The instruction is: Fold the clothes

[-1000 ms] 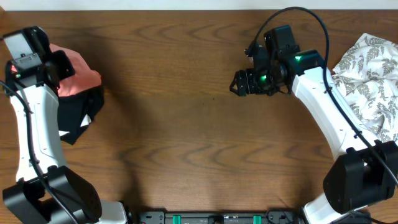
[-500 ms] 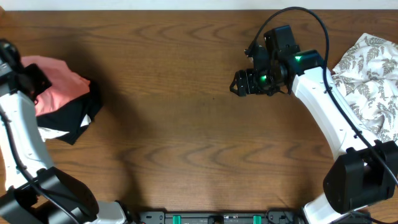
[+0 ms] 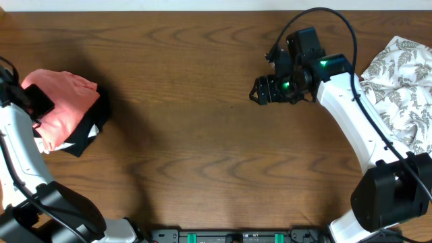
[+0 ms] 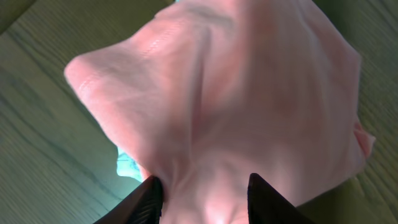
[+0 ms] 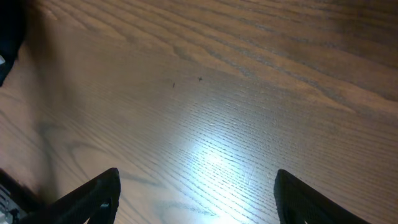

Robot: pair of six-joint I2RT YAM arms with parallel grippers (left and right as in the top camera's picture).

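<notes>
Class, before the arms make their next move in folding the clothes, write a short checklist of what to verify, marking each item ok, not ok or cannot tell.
1. Left gripper holding the salmon-pink T-shirt: not ok, its fingers are open above the fabric.
2. T-shirt spread flat for folding: not ok, it is bunched on the black-and-white bundle.
3. Right gripper open and empty: ok.
4. Middle of the table free of clothes for folding: ok.
5. Leaf-print garment out of the way at the right edge: ok.
</notes>
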